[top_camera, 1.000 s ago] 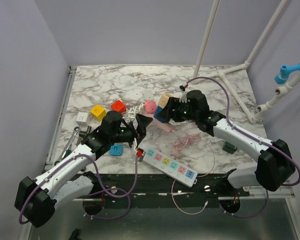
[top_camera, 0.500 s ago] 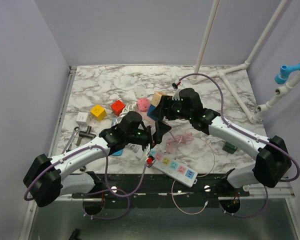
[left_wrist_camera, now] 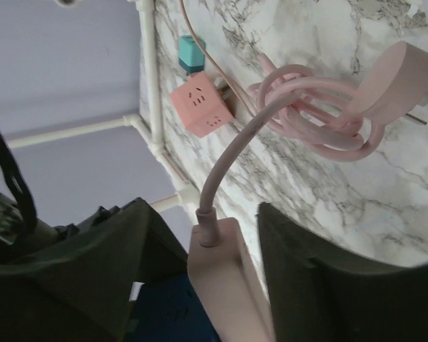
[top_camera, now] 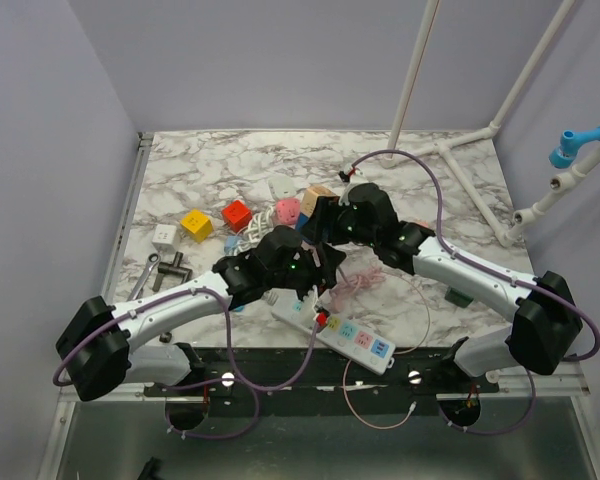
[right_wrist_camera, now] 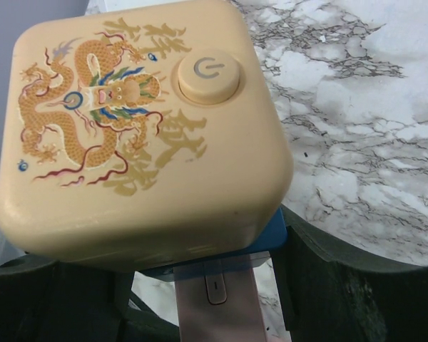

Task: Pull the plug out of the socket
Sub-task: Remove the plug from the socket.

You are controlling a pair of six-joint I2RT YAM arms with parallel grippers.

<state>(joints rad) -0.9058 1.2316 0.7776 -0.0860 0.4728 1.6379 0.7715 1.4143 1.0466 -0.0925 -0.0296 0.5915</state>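
The socket is a cream cube [right_wrist_camera: 143,121] with a gold dragon print, a round button and blue sides, seen in the top view [top_camera: 316,200] lifted off the marble. My right gripper [right_wrist_camera: 178,281] [top_camera: 330,215] is shut on it. The pink plug [right_wrist_camera: 217,303] sticks out of its blue face. In the left wrist view that plug [left_wrist_camera: 225,274] stands between the dark fingers [left_wrist_camera: 307,278] of my left gripper [left_wrist_camera: 203,214] [top_camera: 322,265], which is open, with a gap on each side. Its pink cable [left_wrist_camera: 299,100] [top_camera: 356,284] lies coiled on the table.
A white power strip [top_camera: 342,336] lies at the near edge. Red [top_camera: 237,213], yellow [top_camera: 195,223], white [top_camera: 164,236] and pink [top_camera: 288,210] cubes sit at the left. A pink cube socket [left_wrist_camera: 198,112] and a teal block [left_wrist_camera: 191,53] lie near the white pipes [top_camera: 470,180]. A metal tool [top_camera: 168,268] rests at far left.
My left arm has swung right to the plug and its jaws have narrowed around it. The right gripper has carried the socket slightly left.
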